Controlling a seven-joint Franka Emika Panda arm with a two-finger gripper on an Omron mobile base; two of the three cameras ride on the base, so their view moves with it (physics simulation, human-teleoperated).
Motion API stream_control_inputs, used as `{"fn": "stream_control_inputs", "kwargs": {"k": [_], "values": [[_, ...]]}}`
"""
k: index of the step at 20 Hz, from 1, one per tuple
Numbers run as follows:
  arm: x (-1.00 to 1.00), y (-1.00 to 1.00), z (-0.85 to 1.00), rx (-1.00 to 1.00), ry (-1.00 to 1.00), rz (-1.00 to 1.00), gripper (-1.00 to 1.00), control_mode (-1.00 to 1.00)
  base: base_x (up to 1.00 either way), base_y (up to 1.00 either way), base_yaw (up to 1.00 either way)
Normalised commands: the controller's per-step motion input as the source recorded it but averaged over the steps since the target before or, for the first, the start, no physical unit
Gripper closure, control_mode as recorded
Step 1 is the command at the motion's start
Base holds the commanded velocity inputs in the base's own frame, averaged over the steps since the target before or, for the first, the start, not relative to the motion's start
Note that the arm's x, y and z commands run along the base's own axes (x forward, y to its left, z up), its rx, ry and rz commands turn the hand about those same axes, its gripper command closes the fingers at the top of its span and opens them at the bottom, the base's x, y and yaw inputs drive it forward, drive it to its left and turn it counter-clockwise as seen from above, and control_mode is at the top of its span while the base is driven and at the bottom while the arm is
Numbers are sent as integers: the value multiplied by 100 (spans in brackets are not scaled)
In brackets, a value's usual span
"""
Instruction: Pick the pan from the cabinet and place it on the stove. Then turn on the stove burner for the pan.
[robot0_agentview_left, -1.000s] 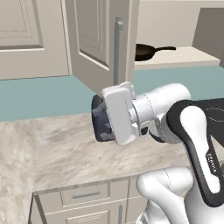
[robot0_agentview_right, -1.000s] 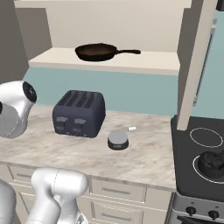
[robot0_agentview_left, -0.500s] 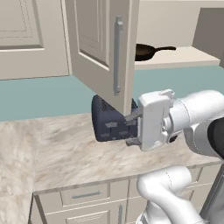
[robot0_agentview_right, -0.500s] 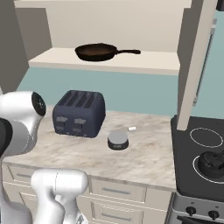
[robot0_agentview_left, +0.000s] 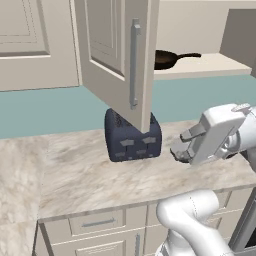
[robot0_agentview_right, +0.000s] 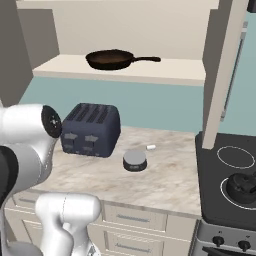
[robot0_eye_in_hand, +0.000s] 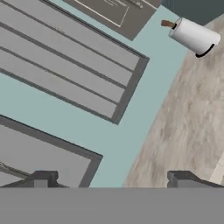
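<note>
Marble bench (robot0_agentview_left: 75, 175) with dark toaster (robot0_agentview_right: 91, 130); cabinet (robot0_agentview_left: 117, 55) door swung open, pan (robot0_agentview_right: 109, 59) on an open wall shelf, apart from the stove (robot0_agentview_right: 230, 175). Pincer (robot0_agentview_left: 181, 146) spread, apparently empty, hovers over bench right of toaster.

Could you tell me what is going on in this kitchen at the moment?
A white robot arm is working at a marble counter, and its two-finger gripper is open and holds nothing. The beige wall cabinet door stands open, and the small dark skillet sits untouched on an open wall shelf. The gripper hangs low over the counter, to the right of a dark blue toaster, well below the skillet. On the black glass cooktop, a squat black kettle sits on one ring.
</note>
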Motion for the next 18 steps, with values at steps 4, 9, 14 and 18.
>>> {"fn": "stream_control_inputs", "kwargs": {"k": [4,9,14,18], "values": [[0,-16,10,0,-29,-11,-100,-100,0,0,0],[6,-12,4,0,-29,-13,-100,-100,0,0,0],[15,-23,5,0,-26,-16,-100,-100,0,0,0],[20,-39,10,0,-21,-14,-100,-100,0,0,0]]}}
